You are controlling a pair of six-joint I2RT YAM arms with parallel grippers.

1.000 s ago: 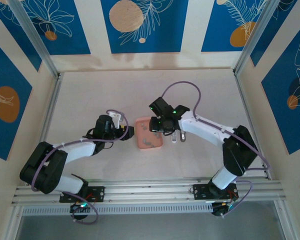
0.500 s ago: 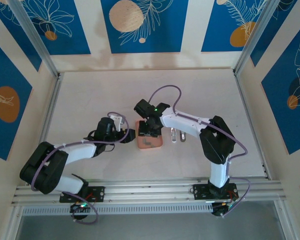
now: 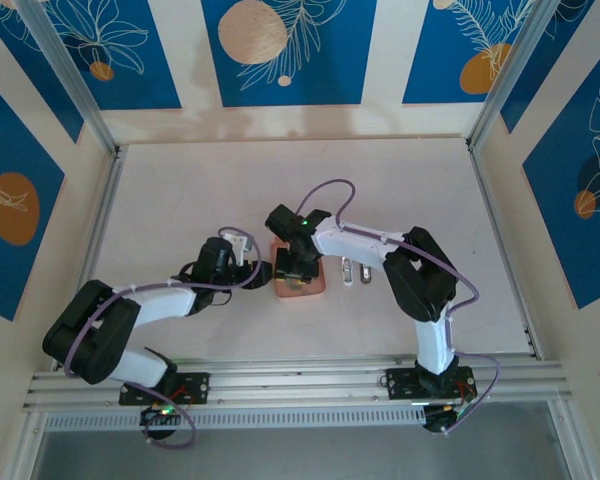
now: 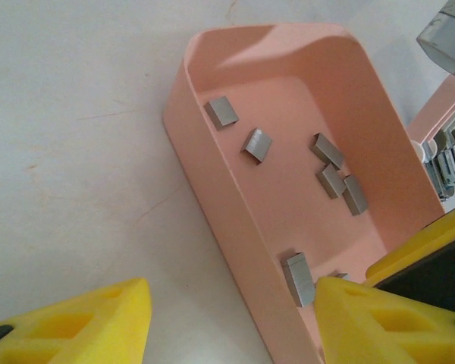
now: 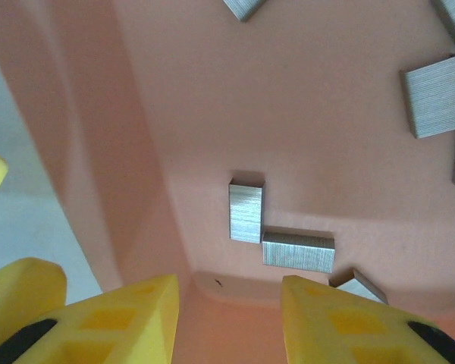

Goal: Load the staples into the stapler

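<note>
The right claw (image 5: 227, 311) hangs low inside the tray (image 5: 83, 152), its fingers (image 5: 129, 318) spread with nothing between them. I judge the gap about right to close on a single strip. The staples (image 5: 246, 211) lie loose on the tray floor. Two strips sit just ahead of the claw's tips, meeting at a corner, and others lie farther ahead and to its right. That near pair looks the likely pick, though the touching neighbour could get dragged along.

The left claw (image 4: 235, 322) is spread too and straddles the tray's long wall — one finger outside over the table (image 4: 76, 152), the other over the inside, neither pressing the wall. It seems placed to stop the tray sliding while the other claw digs. One strip lies just beside its inner finger.

The stapler (image 3: 353, 270) lies just beside the tray, on the side away from the left claw — neither claw touches it.
</note>
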